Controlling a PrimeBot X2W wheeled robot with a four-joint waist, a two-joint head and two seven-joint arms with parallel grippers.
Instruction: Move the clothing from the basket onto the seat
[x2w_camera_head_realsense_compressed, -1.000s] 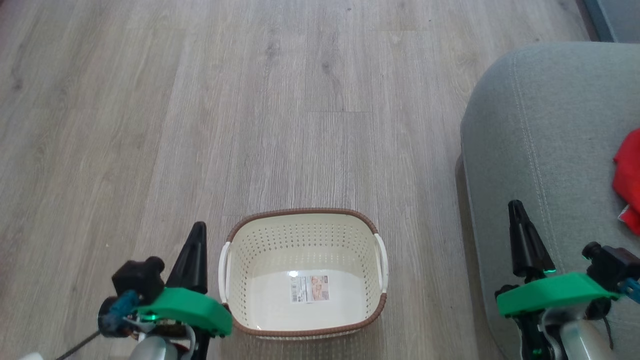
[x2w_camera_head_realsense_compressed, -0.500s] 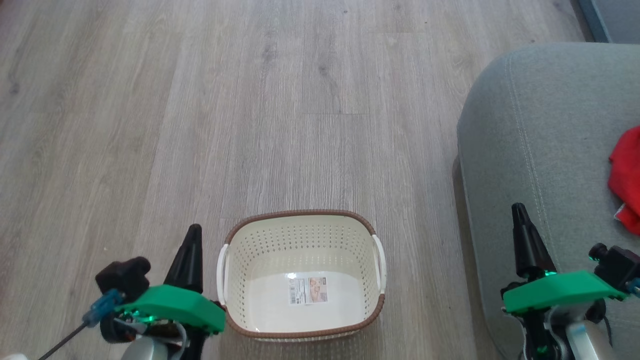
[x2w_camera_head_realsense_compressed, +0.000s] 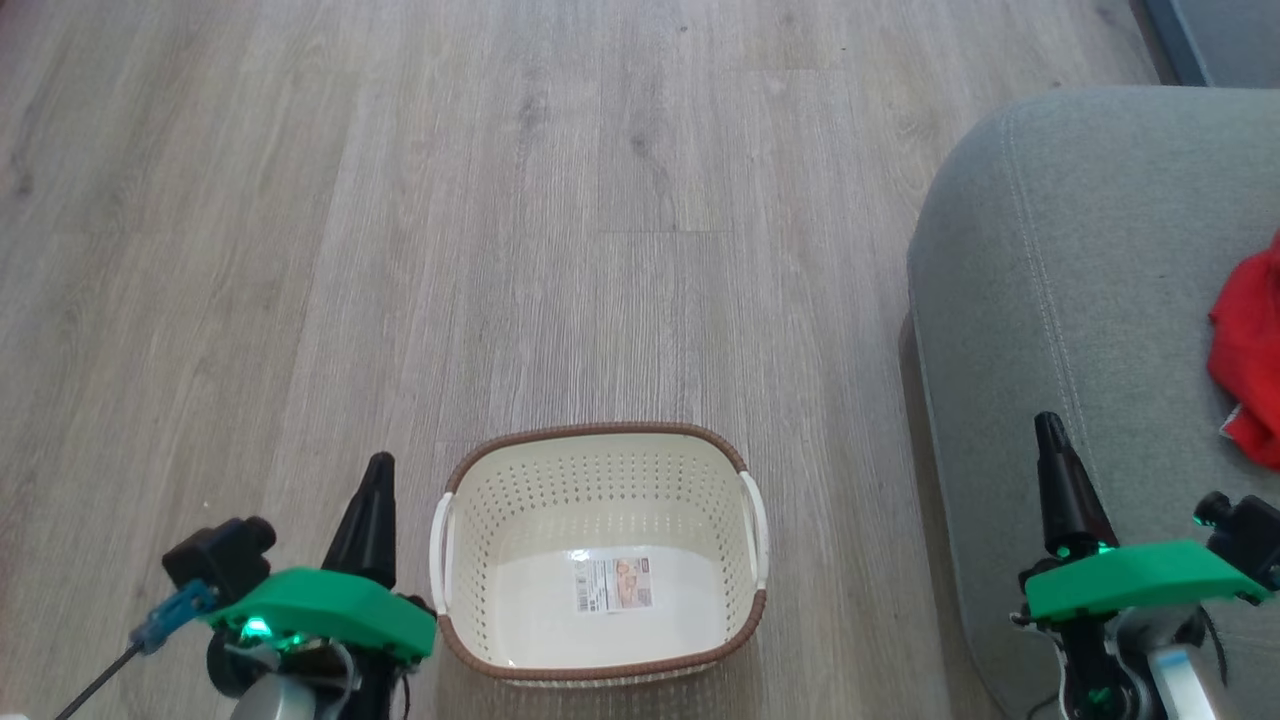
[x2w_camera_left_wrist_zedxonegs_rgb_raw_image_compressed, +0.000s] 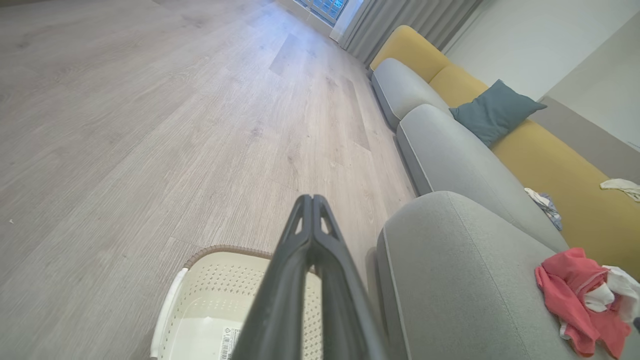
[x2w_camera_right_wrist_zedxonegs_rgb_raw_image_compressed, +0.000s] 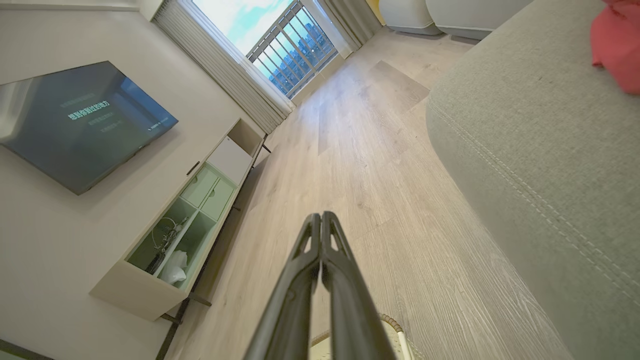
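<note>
The cream basket (x2w_camera_head_realsense_compressed: 598, 470) with its brown rim stands on the floor at the bottom centre, holding nothing but a label sticker (x2w_camera_head_realsense_compressed: 612, 584). Red clothing (x2w_camera_head_realsense_compressed: 1248, 350) lies on the grey seat (x2w_camera_head_realsense_compressed: 1060, 260) at the right edge. In the left wrist view the clothing (x2w_camera_left_wrist_zedxonegs_rgb_raw_image_compressed: 575, 295) shows red with white parts on the seat (x2w_camera_left_wrist_zedxonegs_rgb_raw_image_compressed: 465, 265), beside the basket (x2w_camera_left_wrist_zedxonegs_rgb_raw_image_compressed: 210, 300). My left gripper (x2w_camera_head_realsense_compressed: 381, 464) is shut and empty, just left of the basket. My right gripper (x2w_camera_head_realsense_compressed: 1047, 422) is shut and empty over the seat's front part. Both pairs of fingers are pressed together, the left gripper (x2w_camera_left_wrist_zedxonegs_rgb_raw_image_compressed: 311, 200) and the right gripper (x2w_camera_right_wrist_zedxonegs_rgb_raw_image_compressed: 320, 216) alike.
Wood floor (x2w_camera_head_realsense_compressed: 500, 220) stretches ahead. A long sofa with a yellow back (x2w_camera_left_wrist_zedxonegs_rgb_raw_image_compressed: 550, 150), a blue pillow (x2w_camera_left_wrist_zedxonegs_rgb_raw_image_compressed: 495, 110) and small cloths lies beyond the seat. A TV (x2w_camera_right_wrist_zedxonegs_rgb_raw_image_compressed: 75, 120) and a low cabinet (x2w_camera_right_wrist_zedxonegs_rgb_raw_image_compressed: 175, 235) stand along the wall across from the sofa.
The head view has shifted slightly, so basket and seat sit a bit lower and further left. Both grippers have dropped lower in that view, still shut.
</note>
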